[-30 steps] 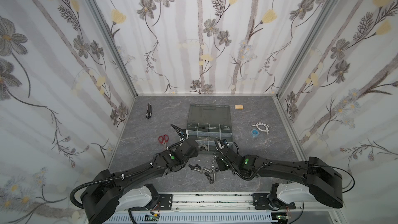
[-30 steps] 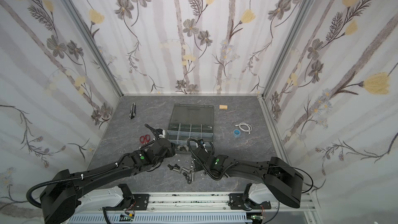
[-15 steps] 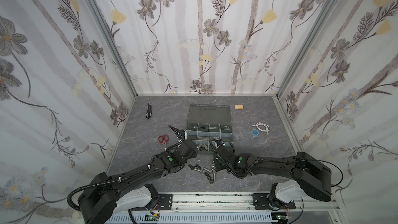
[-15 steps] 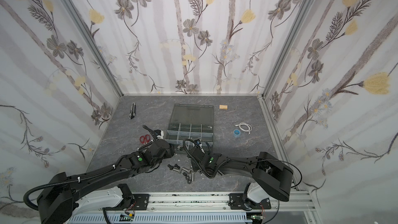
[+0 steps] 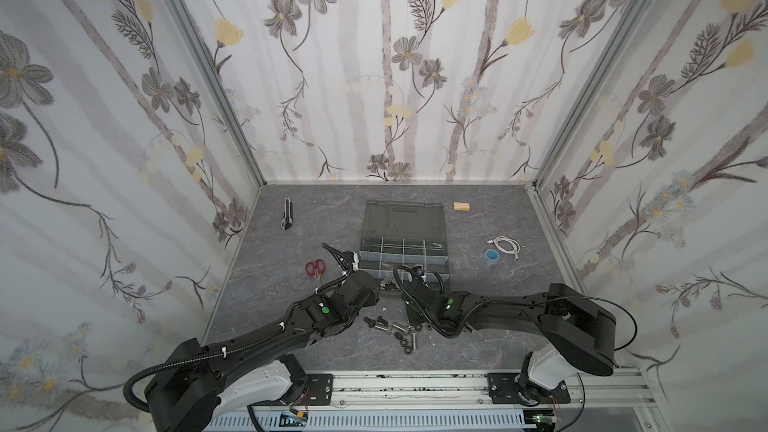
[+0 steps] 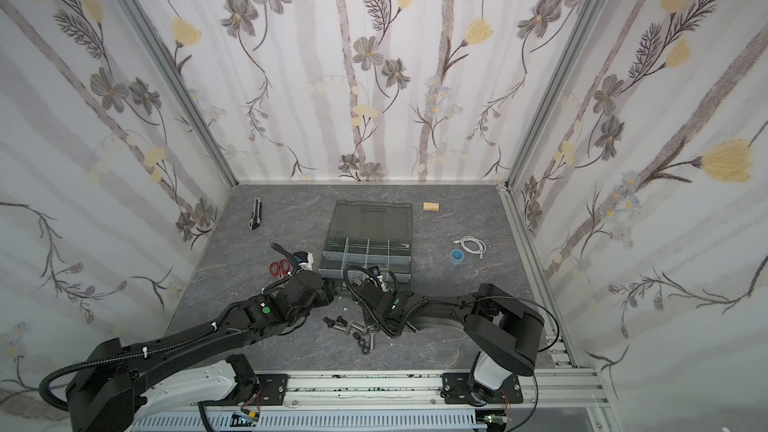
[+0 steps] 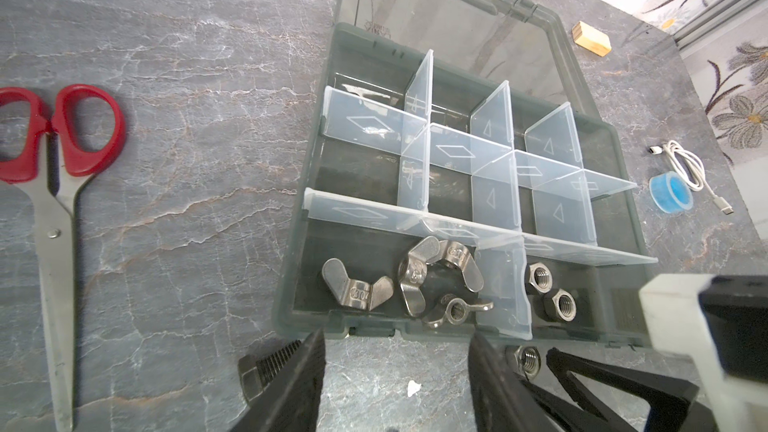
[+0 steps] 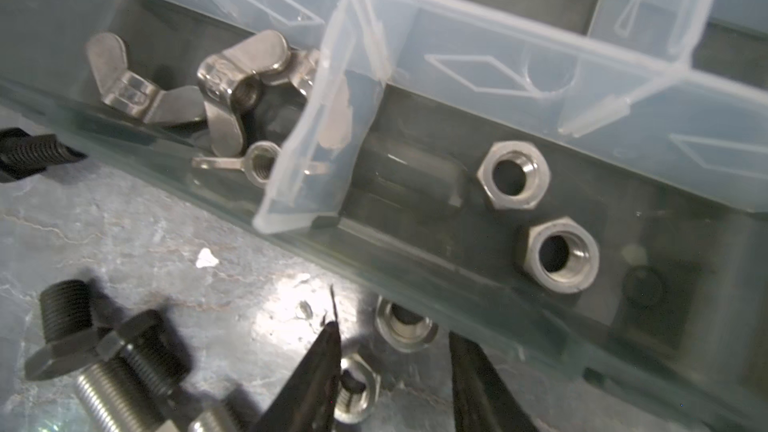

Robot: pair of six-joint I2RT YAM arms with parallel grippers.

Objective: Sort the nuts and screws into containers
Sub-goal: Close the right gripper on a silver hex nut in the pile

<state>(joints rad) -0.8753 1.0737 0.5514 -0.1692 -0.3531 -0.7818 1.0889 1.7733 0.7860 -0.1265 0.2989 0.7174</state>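
Sorting looks midway: wing nuts (image 7: pixel 409 280) and two hex nuts (image 7: pixel 549 293) lie in adjoining front compartments (image 7: pixel 316 251) of the organizer case (image 7: pixel 286 284). The right gripper (image 8: pixel 392 328), jaws spread, straddles a loose silver nut (image 8: pixel 407 326) on the worktop (image 8: pixel 124 243) just beside the case's front wall. Closing must miss that wall and a neighbouring nut (image 8: pixel 358 388). The left gripper (image 7: pixel 395 347) hangs spread, empty. Screws (image 5: pixel 392 328) wait near the worktop's front edge.

open organizer case (image 5: pixel 404 218) mid-table, loose screws (image 5: pixel 380 326) and nuts (image 5: pixel 408 350) near its front, red scissors (image 5: pixel 316 268) left
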